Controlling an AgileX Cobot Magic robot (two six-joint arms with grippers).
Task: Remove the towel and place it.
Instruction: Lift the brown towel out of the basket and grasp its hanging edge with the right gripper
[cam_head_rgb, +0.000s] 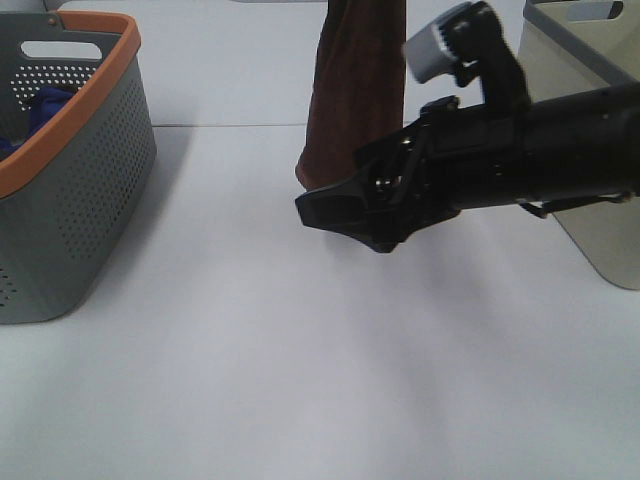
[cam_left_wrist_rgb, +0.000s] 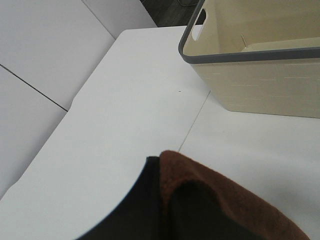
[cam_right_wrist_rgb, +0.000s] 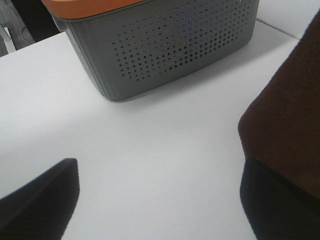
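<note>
We see a white table (cam_head_rgb: 300, 380), smooth and matte, with a thin seam running across it towards twelve o'clock in the high view. A grey perforated basket (cam_head_rgb: 90, 190) with an orange rim stands on it at about nine o'clock. A cream bin (cam_head_rgb: 575, 55) with a grey rim stands at about two o'clock, well apart from the basket.

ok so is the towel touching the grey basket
Apart. The exterior high view shows the towel hanging well to the right of the grey basket, with a stretch of bare white table between them.
</note>
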